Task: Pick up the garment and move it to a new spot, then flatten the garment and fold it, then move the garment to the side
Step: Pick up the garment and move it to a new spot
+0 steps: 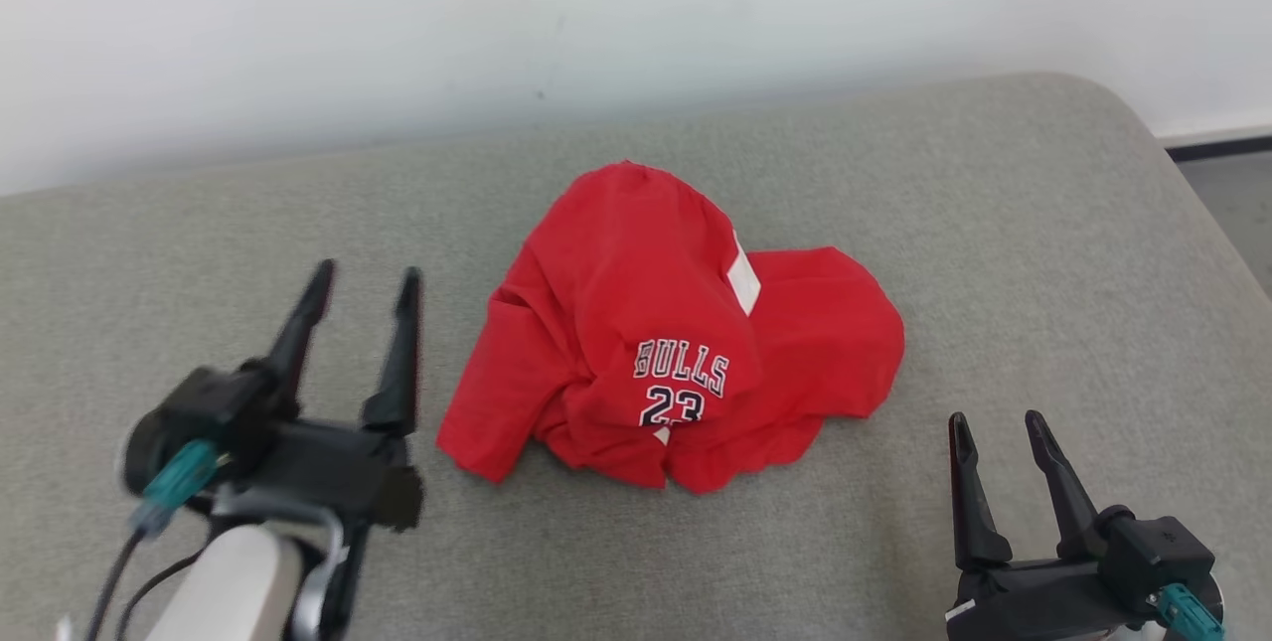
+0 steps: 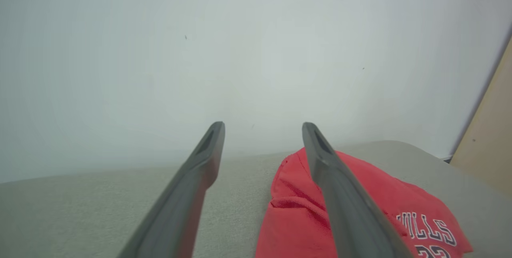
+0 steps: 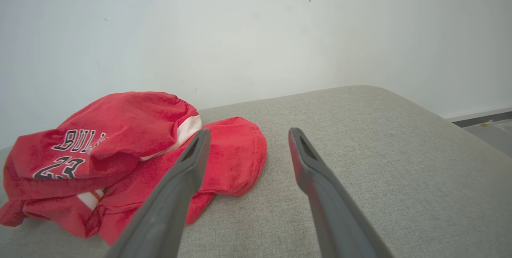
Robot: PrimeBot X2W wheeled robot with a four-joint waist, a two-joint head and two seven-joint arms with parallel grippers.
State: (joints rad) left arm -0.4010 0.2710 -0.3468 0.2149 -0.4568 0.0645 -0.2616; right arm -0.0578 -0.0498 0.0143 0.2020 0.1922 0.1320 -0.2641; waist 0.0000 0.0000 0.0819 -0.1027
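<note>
A red garment point(image 1: 676, 333) with "BULLS 23" printed on it lies crumpled in a heap in the middle of the grey cushioned surface point(image 1: 1043, 253). My left gripper point(image 1: 366, 275) hovers to the garment's left, open and empty, its fingers apart from the cloth. In the left wrist view the garment point(image 2: 296, 214) lies beside and under the right finger of the open left gripper point(image 2: 263, 127). My right gripper point(image 1: 994, 419) stands open at the lower right, clear of the garment. The right wrist view shows the garment point(image 3: 120, 150) to the left of the open right gripper point(image 3: 248, 132).
A white wall point(image 1: 596, 15) runs behind the surface. The surface's rounded right edge drops to a grey floor point(image 1: 1232, 214). A tan panel point(image 2: 492, 138) stands at the right in the left wrist view.
</note>
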